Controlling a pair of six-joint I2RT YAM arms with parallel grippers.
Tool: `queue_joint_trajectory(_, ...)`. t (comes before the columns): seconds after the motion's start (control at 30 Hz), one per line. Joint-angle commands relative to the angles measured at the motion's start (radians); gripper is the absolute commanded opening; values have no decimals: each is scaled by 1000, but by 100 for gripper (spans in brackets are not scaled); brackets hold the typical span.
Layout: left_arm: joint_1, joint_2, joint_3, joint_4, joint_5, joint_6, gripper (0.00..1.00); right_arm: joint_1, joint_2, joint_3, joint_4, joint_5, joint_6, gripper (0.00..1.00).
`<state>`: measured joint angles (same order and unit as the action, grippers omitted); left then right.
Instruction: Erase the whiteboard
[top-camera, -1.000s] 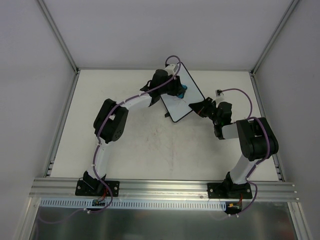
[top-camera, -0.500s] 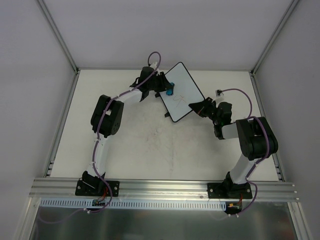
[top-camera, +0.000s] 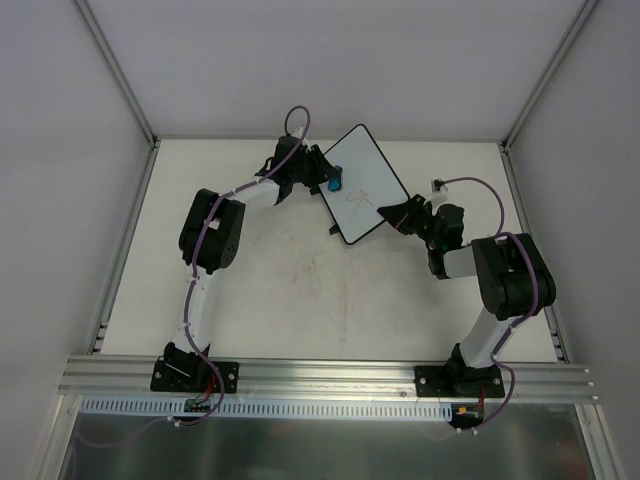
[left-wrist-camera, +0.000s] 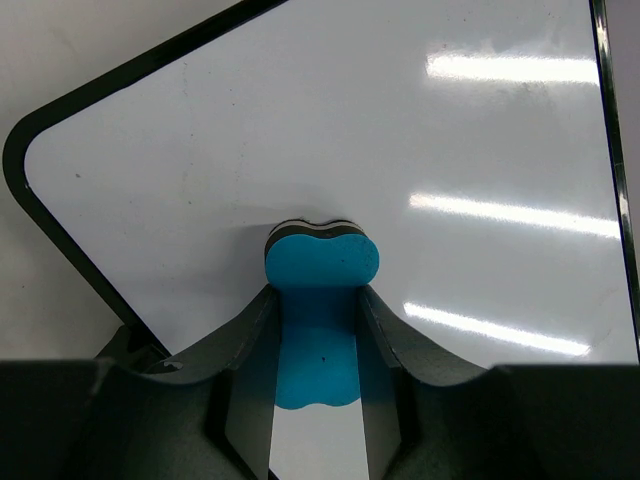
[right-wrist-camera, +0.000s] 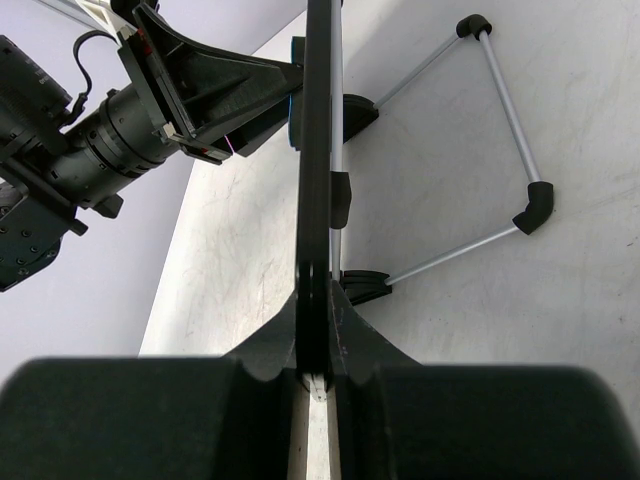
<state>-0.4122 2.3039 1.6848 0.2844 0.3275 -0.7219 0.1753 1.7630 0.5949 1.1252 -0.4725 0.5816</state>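
The whiteboard (top-camera: 362, 190) is white with a thin black frame and stands tilted at the back of the table, with faint red marks near its middle. My right gripper (top-camera: 396, 216) is shut on its right edge; in the right wrist view the board (right-wrist-camera: 318, 150) shows edge-on between the jaws. My left gripper (top-camera: 326, 181) is shut on the blue bone-shaped eraser (top-camera: 335, 182) and presses it against the board's upper left part. In the left wrist view the eraser (left-wrist-camera: 320, 300) sits between the fingers against the clean white surface (left-wrist-camera: 450, 150).
The board's wire stand (right-wrist-camera: 500, 150) rests on the white table (top-camera: 300, 290) behind the board. Grey walls and metal rails (top-camera: 120, 260) enclose the table.
My left gripper has drawn the eraser leftward across the board, from its middle to its upper left part. Faint red marks now show uncovered. The right arm has not moved.
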Motion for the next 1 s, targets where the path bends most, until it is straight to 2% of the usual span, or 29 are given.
queue_joint_trajectory(0.0,-10,26,-54,-100,-54,-11,0,0,9,33,73,-17,12,0)
queue_joint_trajectory(0.1,-7,9,-77,-96,-88,-16,0,1,9,34,74,-17,14,0)
queue_joint_trajectory(0.27,-7,22,-62,-91,-46,-13,0,0,13,34,81,-20,18,0)
queue_joint_trajectory(0.43,-42,22,-43,-59,-16,56,0,-2,18,37,81,-21,21,0)
queue_joint_trajectory(0.67,-86,-27,-91,41,44,134,0,-5,18,34,85,-20,21,0)
queue_joint_trajectory(0.97,-180,-83,-137,45,54,291,0,-10,16,31,94,-25,27,0)
